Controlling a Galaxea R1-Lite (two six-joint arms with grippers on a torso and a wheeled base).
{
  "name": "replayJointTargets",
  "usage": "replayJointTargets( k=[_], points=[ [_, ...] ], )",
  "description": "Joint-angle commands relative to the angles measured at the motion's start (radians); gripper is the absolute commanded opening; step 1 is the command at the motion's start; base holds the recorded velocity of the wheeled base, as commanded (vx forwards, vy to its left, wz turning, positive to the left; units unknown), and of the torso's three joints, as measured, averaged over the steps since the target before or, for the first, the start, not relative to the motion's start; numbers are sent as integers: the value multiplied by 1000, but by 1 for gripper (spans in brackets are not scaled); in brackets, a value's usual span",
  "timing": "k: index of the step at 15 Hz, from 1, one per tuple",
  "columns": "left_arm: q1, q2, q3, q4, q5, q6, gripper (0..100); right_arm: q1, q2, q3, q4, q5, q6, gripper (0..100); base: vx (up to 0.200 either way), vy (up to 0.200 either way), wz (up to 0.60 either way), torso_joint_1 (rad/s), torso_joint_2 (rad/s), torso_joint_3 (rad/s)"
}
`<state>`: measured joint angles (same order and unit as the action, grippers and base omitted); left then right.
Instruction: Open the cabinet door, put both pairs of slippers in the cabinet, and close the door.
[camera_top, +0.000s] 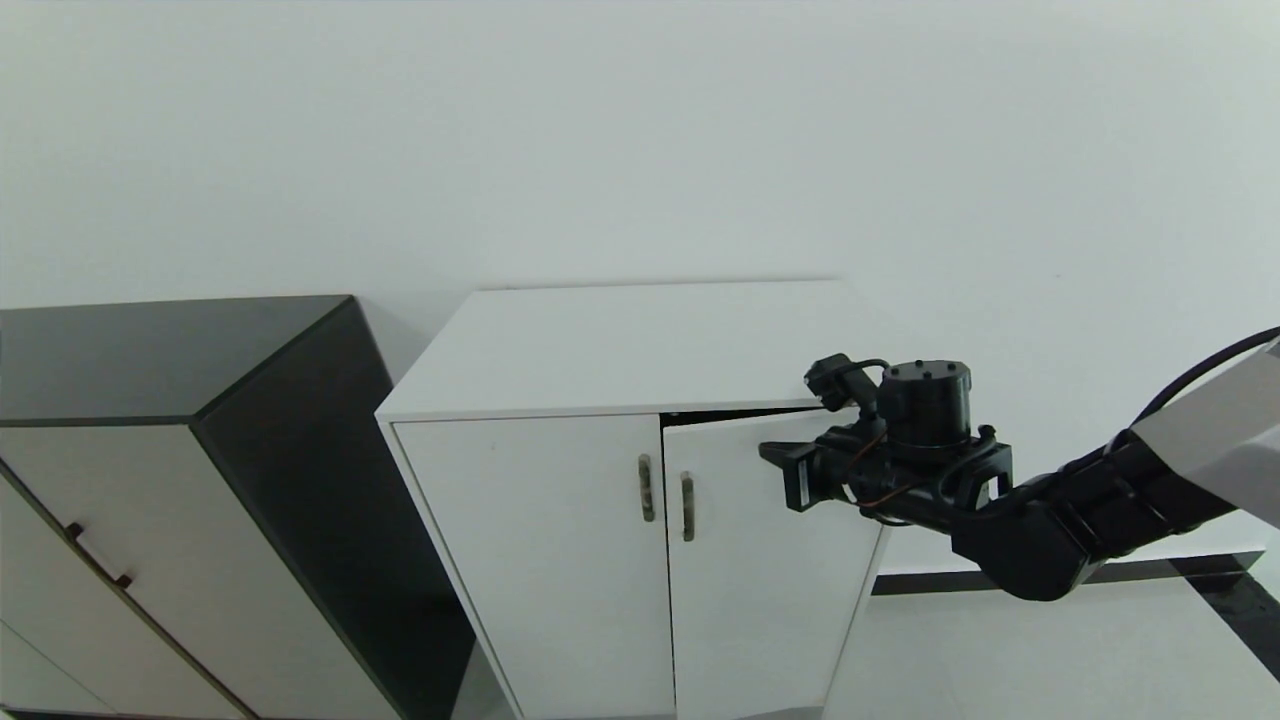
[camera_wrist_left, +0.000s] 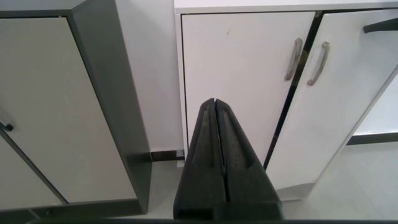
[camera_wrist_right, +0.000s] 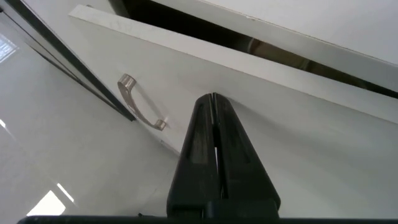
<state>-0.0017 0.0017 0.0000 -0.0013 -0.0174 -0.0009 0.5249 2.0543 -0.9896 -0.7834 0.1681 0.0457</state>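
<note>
Standing against the wall (camera_top: 640, 150), the white cabinet (camera_top: 620, 345) faces out into the room with its two tall doors side by side, each with its long axis upright. The left door (camera_top: 530, 560) lies flush with the front. The right door (camera_top: 760, 580) is slightly ajar: its handle edge is swung a little outward at the middle of the cabinet, and a dark gap shows along its top edge beneath the cabinet's top. Two slim metal handles, one on the left door (camera_top: 646, 488) and one on the right door (camera_top: 687, 506), run vertically just beside each other on either side of the centre seam.

The right gripper (camera_top: 775, 455) comes in from the cabinet's right side and points across the upper part of the right door, between the handle and the door's outer edge. Its jaws are pressed together with nothing between them, and in the right wrist view the tip (camera_wrist_right: 214, 96) sits at the door's face and seems to touch it.

The left gripper (camera_wrist_left: 214, 101) hangs low in front of the left door, apart from it, its jaws also pressed together and holding nothing.

A dark-sided cabinet (camera_top: 150, 360) stands near the white one's left side, with a strip of wall between them. Pale floor (camera_top: 1050, 650) with a dark band lies beyond the right side.
</note>
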Motion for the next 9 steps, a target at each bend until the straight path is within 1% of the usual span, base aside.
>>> replayJointTargets(
  k=[1,9],
  points=[
    [0,0,0,0,1,-1,0,-3,14,-11,0,1,0,0,0,0,0,0,0,0],
    [0,0,0,0,1,-1,0,-43,35,-23,-2,1,2,0,0,0,0,0,0,0]
  ],
)
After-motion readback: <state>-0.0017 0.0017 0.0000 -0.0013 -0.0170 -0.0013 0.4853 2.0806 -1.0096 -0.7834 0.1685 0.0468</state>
